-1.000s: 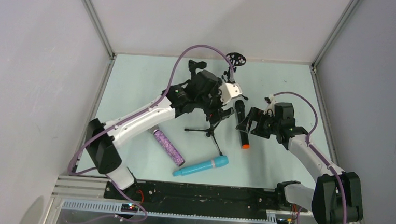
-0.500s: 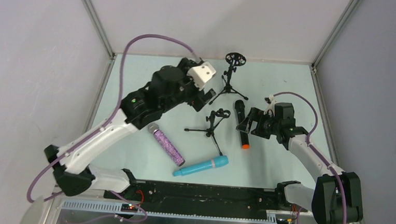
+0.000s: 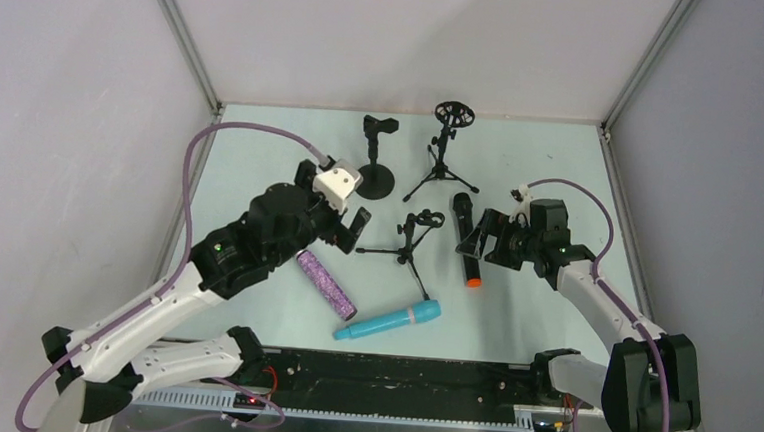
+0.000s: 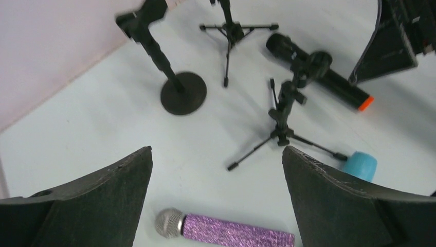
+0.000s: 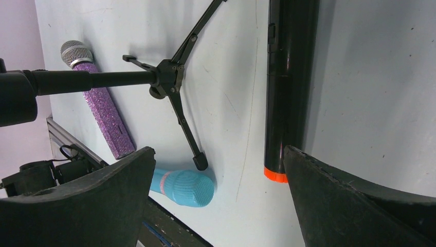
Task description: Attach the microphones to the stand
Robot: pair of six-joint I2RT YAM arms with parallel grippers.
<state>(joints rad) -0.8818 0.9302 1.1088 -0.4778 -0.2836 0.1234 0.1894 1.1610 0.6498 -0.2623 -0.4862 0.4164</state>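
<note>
On the pale table (image 3: 261, 169) all three microphones lie flat and none sits in a holder, so we judge the task as not yet started in any way that shows: three placements are left. The purple glitter mic (image 3: 326, 283) lies just below the left gripper (image 3: 349, 232), whose fingers are spread wide with nothing between them; in the left wrist view its mesh head shows in the gap between the two pads. The turquoise mic (image 3: 389, 320) lies nearer the arm bases, apart from both arms. The black mic (image 3: 471, 267), orange end toward us, lies just beside the right gripper (image 3: 477, 240), also spread wide and holding nothing. Three stands are upright and bare: a round-base stand (image 3: 375, 183), a taller tripod (image 3: 454, 113) with a ring cradle at the back, and a small tripod (image 3: 406, 248) between the grippers. We cannot tell from above whether the right fingers touch the black mic; in the right wrist view one pad covers part of its orange end. The small tripod's clip is too dark to read, and the turquoise mic is cut off in both wrist views
</note>
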